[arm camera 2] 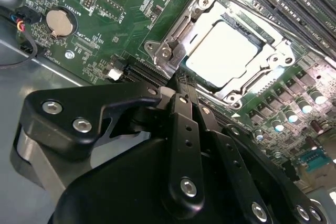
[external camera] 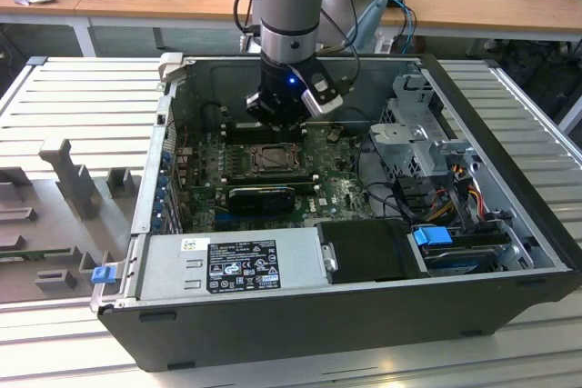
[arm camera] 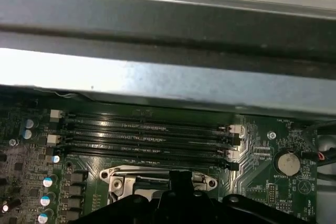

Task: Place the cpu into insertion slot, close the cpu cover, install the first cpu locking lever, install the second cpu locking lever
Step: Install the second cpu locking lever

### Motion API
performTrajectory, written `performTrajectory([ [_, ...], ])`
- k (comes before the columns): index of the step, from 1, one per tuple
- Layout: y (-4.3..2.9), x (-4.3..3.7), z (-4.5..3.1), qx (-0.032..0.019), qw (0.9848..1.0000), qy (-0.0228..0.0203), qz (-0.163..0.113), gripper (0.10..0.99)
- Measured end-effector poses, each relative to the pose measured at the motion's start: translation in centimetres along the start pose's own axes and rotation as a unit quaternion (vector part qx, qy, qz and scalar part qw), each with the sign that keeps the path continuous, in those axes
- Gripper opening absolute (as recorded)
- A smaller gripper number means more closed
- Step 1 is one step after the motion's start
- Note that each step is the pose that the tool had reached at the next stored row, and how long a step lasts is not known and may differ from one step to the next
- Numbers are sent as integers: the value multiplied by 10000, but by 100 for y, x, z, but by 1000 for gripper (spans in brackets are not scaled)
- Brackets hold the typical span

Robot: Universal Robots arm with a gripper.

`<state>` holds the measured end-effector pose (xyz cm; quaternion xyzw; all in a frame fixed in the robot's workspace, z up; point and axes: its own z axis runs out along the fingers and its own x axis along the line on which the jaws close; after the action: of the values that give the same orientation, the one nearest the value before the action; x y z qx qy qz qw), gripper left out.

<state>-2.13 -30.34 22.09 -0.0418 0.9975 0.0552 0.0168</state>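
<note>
The cpu, a pale silver square, lies flat in the insertion slot on the green motherboard. The cpu cover, a silver frame plate with a large window, lies down around the chip. My gripper hovers just off one corner of the socket, its black fingers pressed together with nothing between them. In the exterior view the gripper hangs over the far edge of the socket. In the first wrist view the fingertips sit over the cover's frame.
The motherboard lies inside an open computer case. Long black memory slots run beside the socket. A grey power supply box fills the case's near side, with a drive cage and cables at the exterior view's right. A coin battery lies nearby.
</note>
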Motion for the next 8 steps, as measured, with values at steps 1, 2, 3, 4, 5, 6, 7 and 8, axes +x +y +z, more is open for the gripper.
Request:
performTrajectory([
  [1, 5, -2, -49, -1, 10000, 0, 0, 106],
  [2, 8, -3, -74, 0, 10000, 0, 0, 106],
  [3, 6, -3, -76, -2, 10000, -1, -1, 106],
  [4, 2, -3, -77, -1, 10000, 0, -1, 106],
  [5, -3, -3, -78, -1, 10000, 0, -1, 106],
  [6, -11, -2, -79, -1, 10000, 0, 0, 106],
  [7, -22, -1, -80, 0, 10000, 0, -1, 106],
  [8, -35, 0, -82, -1, 10000, 0, -1, 106],
])
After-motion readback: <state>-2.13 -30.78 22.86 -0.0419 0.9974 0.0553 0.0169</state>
